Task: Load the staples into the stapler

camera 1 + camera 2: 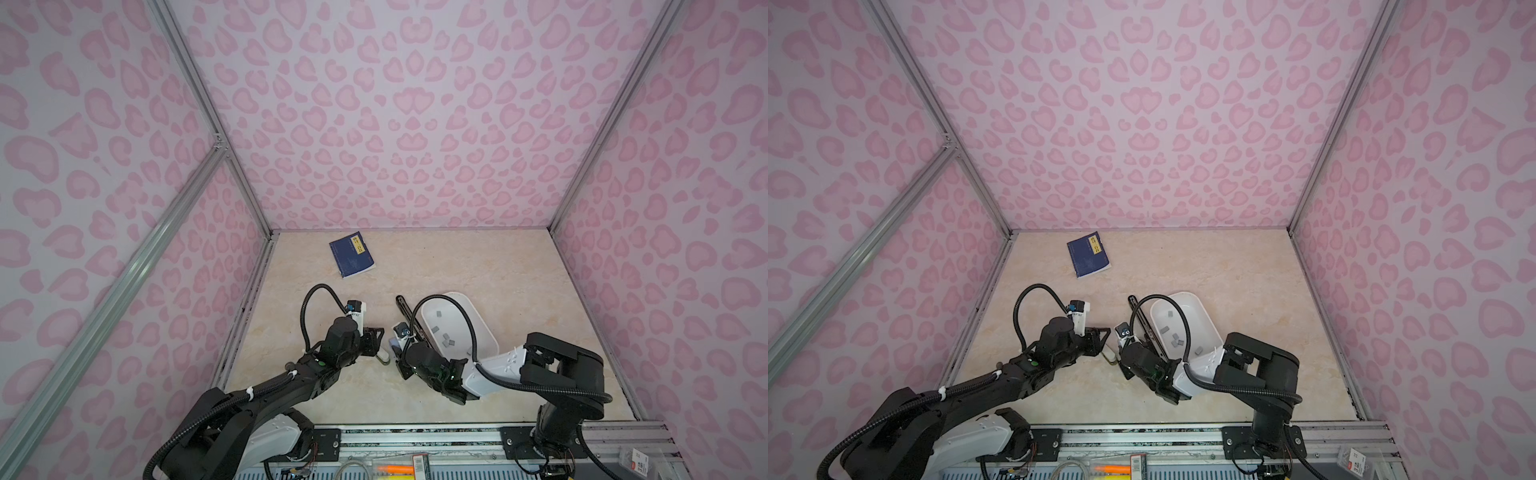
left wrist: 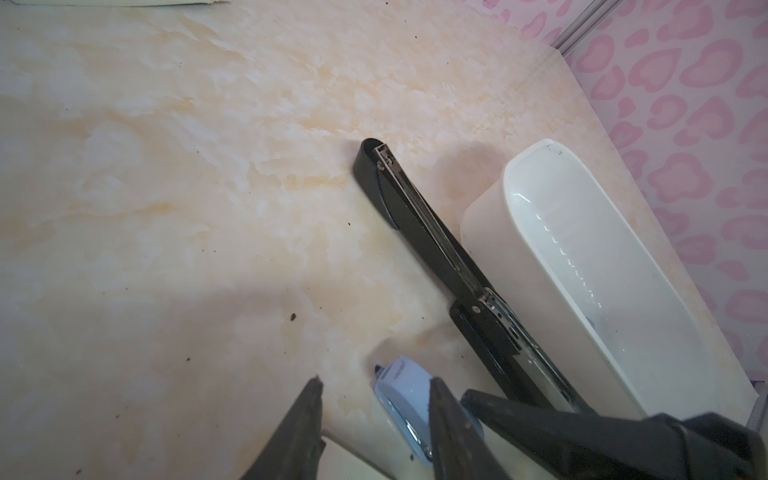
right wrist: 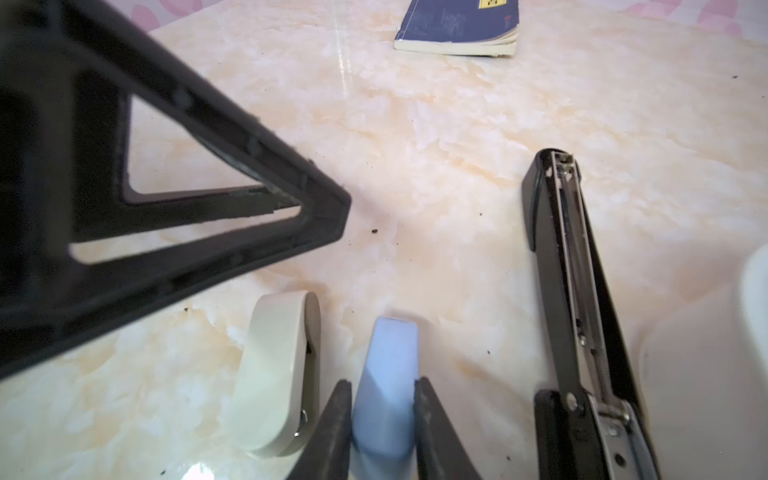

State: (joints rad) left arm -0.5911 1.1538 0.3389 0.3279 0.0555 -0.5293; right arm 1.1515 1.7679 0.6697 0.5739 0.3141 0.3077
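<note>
The right end effector [image 3: 384, 382] is closing its two dark fingers towards both flanks of a small pale-blue plastic stapler [image 3: 388, 365] lying on the cream marbled counter [image 3: 457, 137], but it does not hold that stapler yet. The left end effector [image 2: 376, 380] hovers just beside it, its fingers a modest gap apart and gripping nothing visible. A rounded cream plastic stapler [image 3: 278, 365] lies just beside the right end effector, on the side towards the left one. A long black metal stapler [image 3: 569, 257], folded open with its channel bare, lies on the other side. Beyond that, the staples [image 1: 449, 341], small grey blocks, sit loose in a white oval plastic tub [image 2: 498, 257], apart from both end effectors. The grip seems set to land on smooth, tapering plastic, so the stapler may twist or slip out when lifted. With things this crowded, either end effector could also nudge the cream stapler or strike the other.
</note>
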